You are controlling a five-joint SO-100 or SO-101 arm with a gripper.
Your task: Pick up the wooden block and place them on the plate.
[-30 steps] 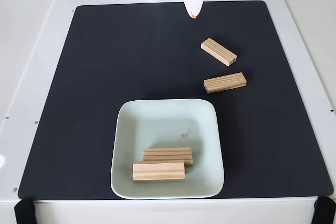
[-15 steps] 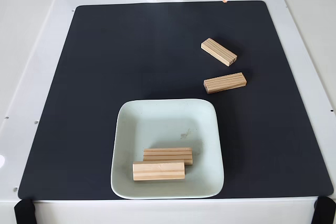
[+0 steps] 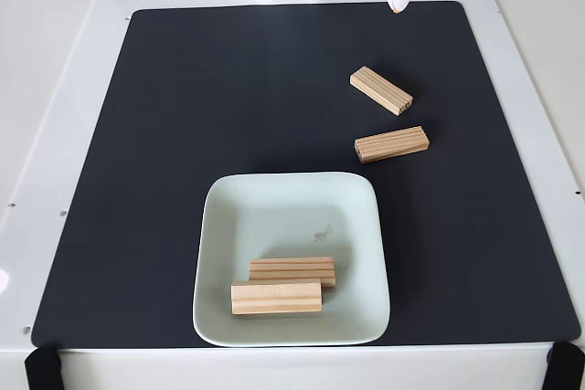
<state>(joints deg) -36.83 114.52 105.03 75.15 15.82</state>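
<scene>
— Hanging over the far edge of the black mat (image 3: 183, 134), right of centre: gripper (image 3: 398, 8), a white tapered tip; cannot tell whether spread or pinched.

— Nearest loose wooden block (image 3: 381, 90)?

— Just toward the near edge from that tip, slightly left in the fixed view; long axis slanting from far-left to near-right. Second block (image 3: 392, 144) beyond it, nearly parallel to the near edge.

— And the plate (image 3: 219, 226)?

— Against the mat's near edge, already carrying two blocks (image 3: 292, 271) (image 3: 276, 298) side by side.

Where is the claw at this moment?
In the fixed view the claw hangs at the top edge, right of centre, over the far border of the black mat, beyond the nearest wooden block.
</scene>
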